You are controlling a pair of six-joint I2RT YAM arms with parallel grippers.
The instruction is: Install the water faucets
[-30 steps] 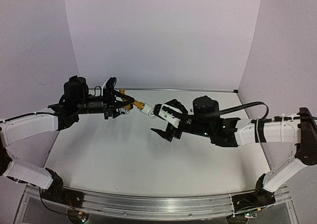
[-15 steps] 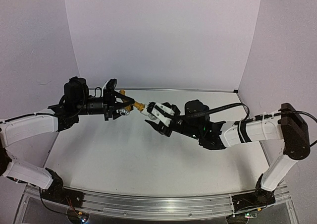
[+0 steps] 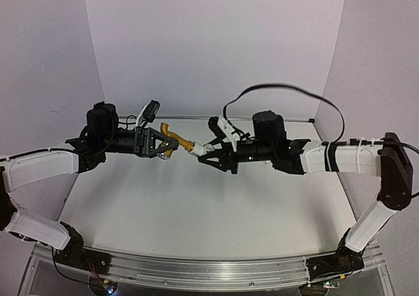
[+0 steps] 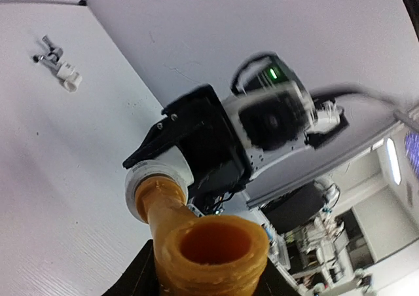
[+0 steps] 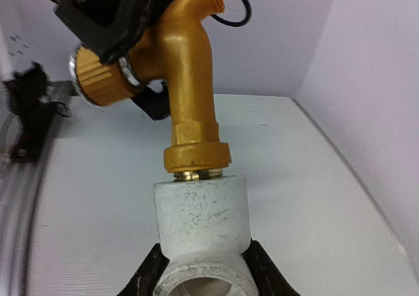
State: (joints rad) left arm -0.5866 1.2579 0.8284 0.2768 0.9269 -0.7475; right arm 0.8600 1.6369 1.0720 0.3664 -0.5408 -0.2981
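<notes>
A brass-gold faucet (image 3: 171, 137) hangs in mid-air above the table, my left gripper (image 3: 161, 143) shut on its handle end. Its threaded end sits in a short white pipe fitting (image 3: 203, 150), and my right gripper (image 3: 211, 153) is shut on that fitting. In the right wrist view the faucet (image 5: 188, 80) rises out of the fitting (image 5: 201, 221), with my fingers (image 5: 149, 273) pressed against both sides. The left wrist view looks into the faucet's open spout (image 4: 213, 247). A small silver faucet (image 4: 48, 51) lies far off on the table, joined to another white fitting (image 4: 69, 80).
The white table (image 3: 196, 204) is walled by pale panels behind and at both sides. A black cable (image 3: 281, 90) arcs high above my right wrist. Both arms meet over the far middle of the table.
My right gripper has closed onto the white fitting and its wrist has rolled over, throwing the cable upward. The left wrist has also turned, so the faucet's spout now points up.
</notes>
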